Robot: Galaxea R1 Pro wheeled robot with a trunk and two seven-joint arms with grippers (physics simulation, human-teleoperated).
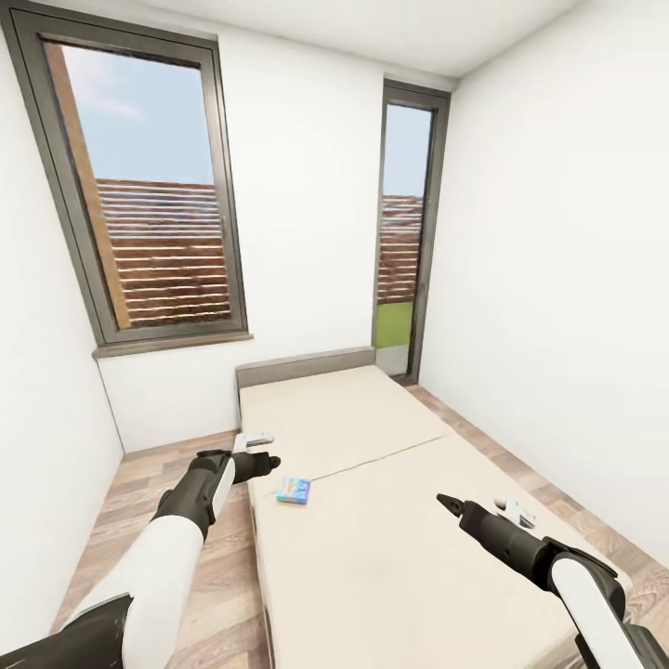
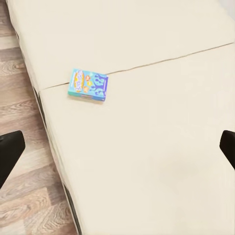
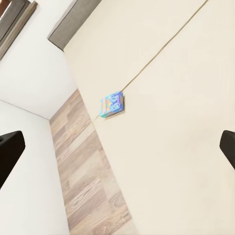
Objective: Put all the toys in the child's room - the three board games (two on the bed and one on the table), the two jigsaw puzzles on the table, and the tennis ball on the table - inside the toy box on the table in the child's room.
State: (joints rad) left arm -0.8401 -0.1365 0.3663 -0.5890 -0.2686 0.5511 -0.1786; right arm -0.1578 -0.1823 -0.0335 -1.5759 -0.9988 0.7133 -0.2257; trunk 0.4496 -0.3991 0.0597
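Flat blue cardboard board game box (image 1: 294,490) on cream bed (image 1: 390,557), just beyond left gripper (image 1: 270,459), well apart from right gripper (image 1: 444,502), both grippers spread wide and empty

Cream bed (image 1: 390,548) fills the middle of the room, a seam running across its mattress, with a grey headboard (image 1: 305,363) against the far white wall. Wood-plank floor (image 1: 139,502) on both sides of it. Large dark-framed window (image 1: 149,190) on the far wall, showing slatted fence and sky. Narrow tall window (image 1: 407,232) in the corner, green patch low in it.
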